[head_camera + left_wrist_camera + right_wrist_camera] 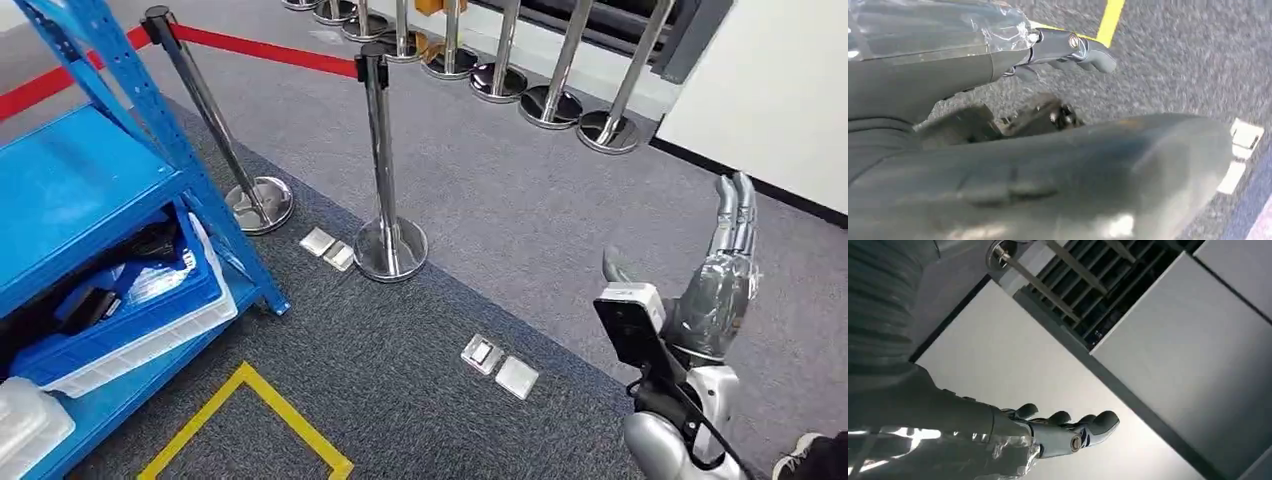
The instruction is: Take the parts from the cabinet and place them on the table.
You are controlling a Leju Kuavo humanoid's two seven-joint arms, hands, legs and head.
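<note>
Shelving: blue metal rack (95, 190) stands at the left of the head view, its upright post slanting down to grey carpet (400, 360).
Parts: dark parts (90, 305) lie in a blue plastic crate with a white rim (150, 320) on the rack's lower shelf; what kind they are cannot be told.
Clear container: translucent plastic box (25, 425) sits on the rack's lowest level, just beside the crate.
Right robot hand: silver robot hand (722, 270) is raised at the right of the head view, fingers stretched out straight and close together, holding nothing; in the right wrist view (1068, 432) the fingers point out flat against a pale wall.
Left robot hand: seen in the left wrist view (1068, 50), fingers extended over the carpet with nothing between them, the thick grey thumb (1088, 175) apart from them.
Barriers: chrome stanchion posts (385, 170) with round bases stand on the carpet, joined by a red belt (260, 48); more posts line the far side.
Floor marks: yellow tape outline (250, 425) lies near the rack's foot; small silver floor plates (500, 365) sit between the nearest post and the right arm.
Person: a dark shoe with a white sole (805, 455) shows at the lower right corner.
</note>
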